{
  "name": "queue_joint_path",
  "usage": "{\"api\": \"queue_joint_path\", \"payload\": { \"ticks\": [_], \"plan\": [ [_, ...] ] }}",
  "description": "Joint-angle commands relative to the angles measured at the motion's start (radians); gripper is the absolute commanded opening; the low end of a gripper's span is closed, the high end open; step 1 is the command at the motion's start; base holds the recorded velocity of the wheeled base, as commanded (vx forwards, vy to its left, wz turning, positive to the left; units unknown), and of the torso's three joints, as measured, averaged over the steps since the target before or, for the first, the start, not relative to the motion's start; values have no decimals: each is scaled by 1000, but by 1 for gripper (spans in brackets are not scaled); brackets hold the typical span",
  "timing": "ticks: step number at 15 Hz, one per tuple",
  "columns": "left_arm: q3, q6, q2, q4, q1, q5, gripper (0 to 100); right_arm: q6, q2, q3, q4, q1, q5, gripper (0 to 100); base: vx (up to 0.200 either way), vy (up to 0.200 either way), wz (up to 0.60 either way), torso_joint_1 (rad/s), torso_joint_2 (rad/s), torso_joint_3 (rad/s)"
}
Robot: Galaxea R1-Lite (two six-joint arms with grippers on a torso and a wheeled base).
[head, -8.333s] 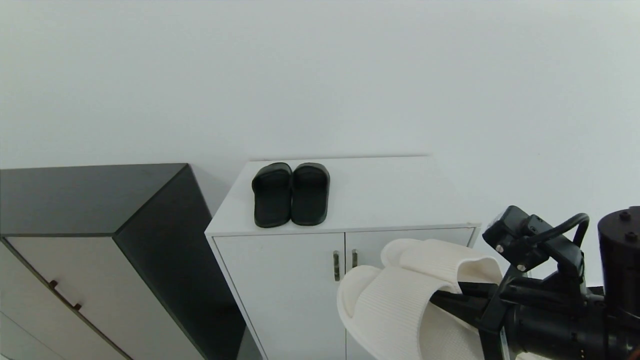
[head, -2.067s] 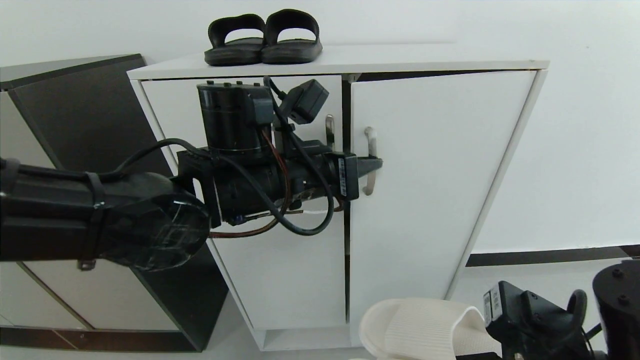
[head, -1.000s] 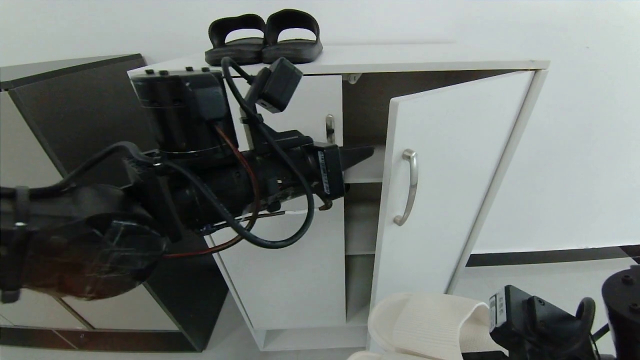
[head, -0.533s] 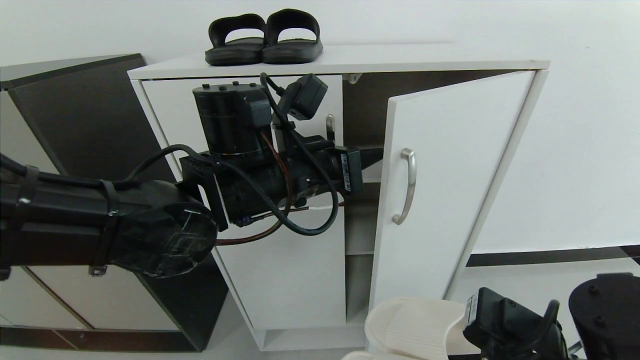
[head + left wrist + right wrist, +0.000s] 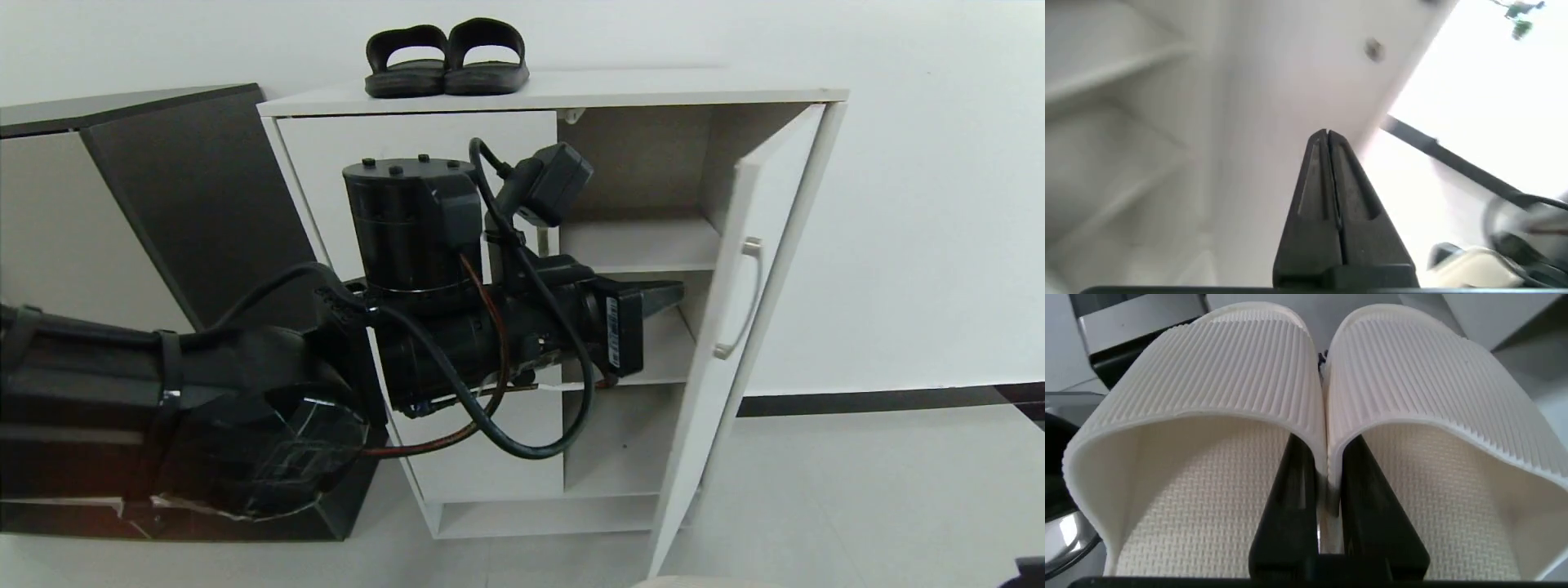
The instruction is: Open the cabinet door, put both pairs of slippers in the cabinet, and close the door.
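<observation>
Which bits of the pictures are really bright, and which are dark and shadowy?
Head view: the cabinet is shadowy inside its top space, behind the open door. Left wrist view: glaring white beyond the left gripper. Right wrist view: the white slippers are evenly lit, dark only in the gap around the right gripper.
</observation>
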Motion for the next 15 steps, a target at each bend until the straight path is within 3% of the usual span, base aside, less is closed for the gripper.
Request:
{"api": "queue_joint_path", "payload": {
  "ticks": [1, 3, 4, 6, 7, 8, 9, 10, 12, 15],
  "plan": [
    [7, -1, -20, -2, -38, 0, 0, 1, -22, 8, -6, 17, -1, 0, -200, 0, 0, -2, 2, 2],
    [19, 1, -26, -5, 24, 9, 0, 13, 21, -37, -7, -16, -13, 0, -200, -200, 0, 0, 5, 2],
    [35, -2, -66, -8, 78, 77, 0, 25, 59, -83, -9, -90, -31, 0, 0, 0, 0, 0, 0, 0],
    [122, -7, -197, -1, 170, 295, 0, 119, 140, -167, -58, -202, -120, 0, 0, 0, 0, 0, 0, 0],
    [207, -7, -307, 3, 207, 373, 0, 156, 195, -212, -99, -237, -215, 0, 0, 0, 0, 0, 0, 0],
    [266, -2, -382, 16, 222, 414, 0, 170, 232, -241, -125, -256, -281, 0, 0, 0, 0, 0, 0, 0],
    [385, 19, -569, 113, 258, 574, 0, 211, 321, -310, -167, -279, -429, 0, 0, 0, 0, 0, 0, 0],
    [464, 30, -729, 231, 304, 686, 0, 243, 383, -354, -188, -280, -533, 0, 0, 0, 0, 0, 0, 0],
    [602, 53, -1074, 481, 485, 700, 0, 252, 445, -374, -237, -280, -628, 0, 0, 0, 0, 0, 0, 0],
    [796, 99, -1528, 720, 702, 698, 0, 249, 439, -365, -262, -282, -631, 0, 0, 0, 0, 0, 0, 0]
  ]
}}
